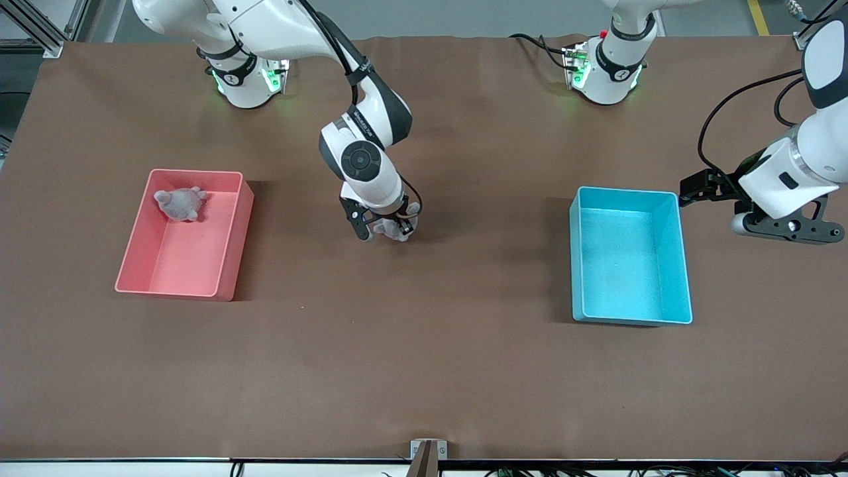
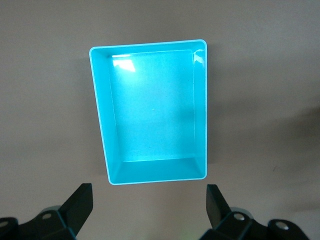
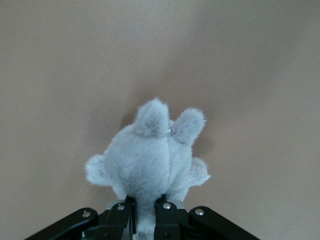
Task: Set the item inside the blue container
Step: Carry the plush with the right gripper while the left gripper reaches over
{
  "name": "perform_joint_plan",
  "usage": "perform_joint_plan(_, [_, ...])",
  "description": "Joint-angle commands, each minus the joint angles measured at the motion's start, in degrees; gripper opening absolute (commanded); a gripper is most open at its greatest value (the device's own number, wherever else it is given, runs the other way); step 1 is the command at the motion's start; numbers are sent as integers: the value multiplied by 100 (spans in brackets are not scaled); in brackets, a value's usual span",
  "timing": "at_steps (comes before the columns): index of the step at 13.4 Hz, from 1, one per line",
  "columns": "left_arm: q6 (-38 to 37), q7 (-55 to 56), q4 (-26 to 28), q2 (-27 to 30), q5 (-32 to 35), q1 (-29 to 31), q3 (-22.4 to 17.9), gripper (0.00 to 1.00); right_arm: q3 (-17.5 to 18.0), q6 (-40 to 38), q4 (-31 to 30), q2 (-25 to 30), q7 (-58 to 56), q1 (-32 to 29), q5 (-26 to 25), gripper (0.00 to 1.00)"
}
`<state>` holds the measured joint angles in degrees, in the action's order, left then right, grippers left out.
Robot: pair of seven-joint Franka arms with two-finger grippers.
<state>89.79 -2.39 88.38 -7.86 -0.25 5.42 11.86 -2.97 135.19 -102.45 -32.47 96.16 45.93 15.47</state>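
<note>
A grey plush toy (image 1: pixel 393 229) is at the middle of the brown table, between the two bins. My right gripper (image 1: pixel 384 232) is shut on it from above. In the right wrist view the fingers pinch the plush toy (image 3: pixel 150 160) at its lower end, the right gripper (image 3: pixel 145 212) low over the table. The blue container (image 1: pixel 629 265) stands empty toward the left arm's end. My left gripper (image 1: pixel 792 230) hangs open and empty over the table beside it. In the left wrist view, the blue container (image 2: pixel 155 110) lies ahead of the left gripper (image 2: pixel 150 202).
A pink-red bin (image 1: pixel 189 255) stands toward the right arm's end of the table, with a second grey plush toy (image 1: pixel 180 203) in its corner nearest the robots. A small bracket (image 1: pixel 428 450) sits at the table's front edge.
</note>
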Motion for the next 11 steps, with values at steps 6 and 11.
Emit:
perform_joint_plan(6, [-84,124,30,4,-71,-102,54,99,-72,-2,761,-603,729,311,8,10])
perform_joint_plan(11, [-49,1117,30,-14,-220,-638,54,99,-98,-107,770,-480,641,224,-176,100])
